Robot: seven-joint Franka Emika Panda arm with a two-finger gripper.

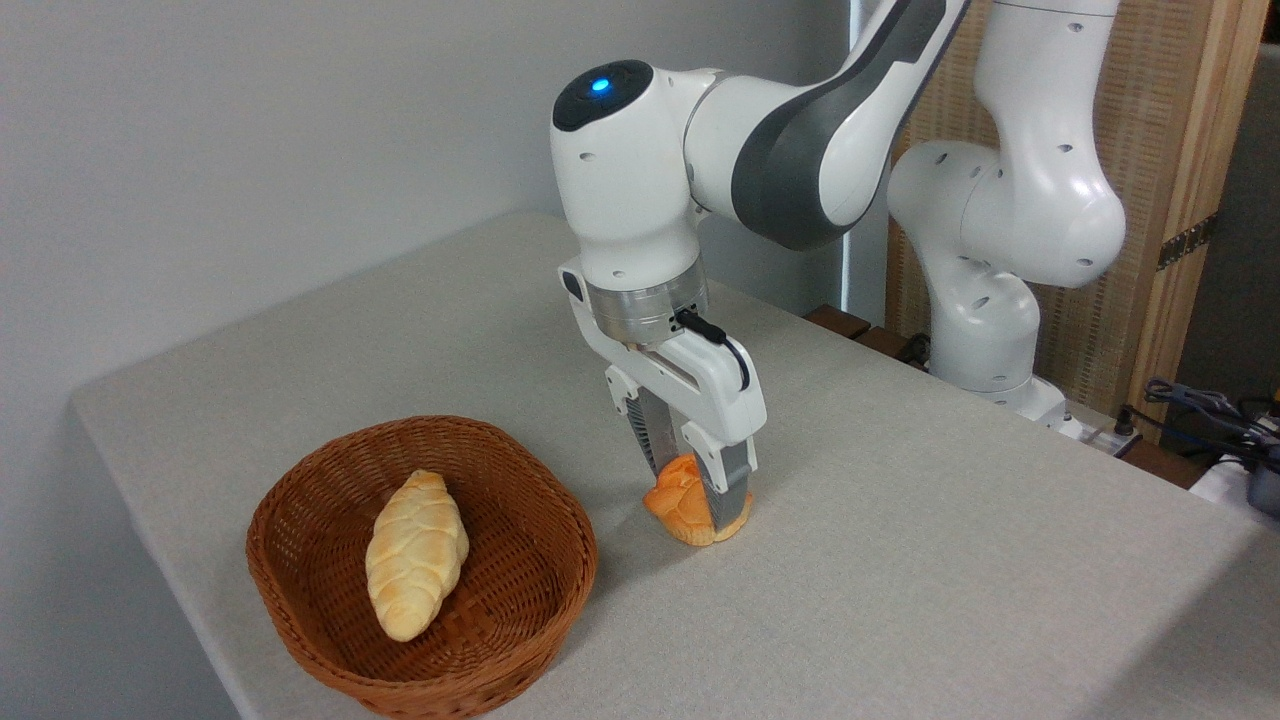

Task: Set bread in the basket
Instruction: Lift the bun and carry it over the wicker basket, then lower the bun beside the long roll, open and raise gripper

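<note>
A white robot arm reaches down to a grey table (900, 560). Its gripper (698, 492) has both fingers open on either side of the bread (678, 503), a small orange bun on the tabletop just right of the basket (300, 560). The bun lies tipped, its lobed top facing left. A braided loaf (415, 540) lies lengthwise inside the basket.

No text, label, brand, number or sign can be read anywhere in the scene; neither the robot arm (780, 130) nor the table (900, 560) carries any lettering that shows
</note>
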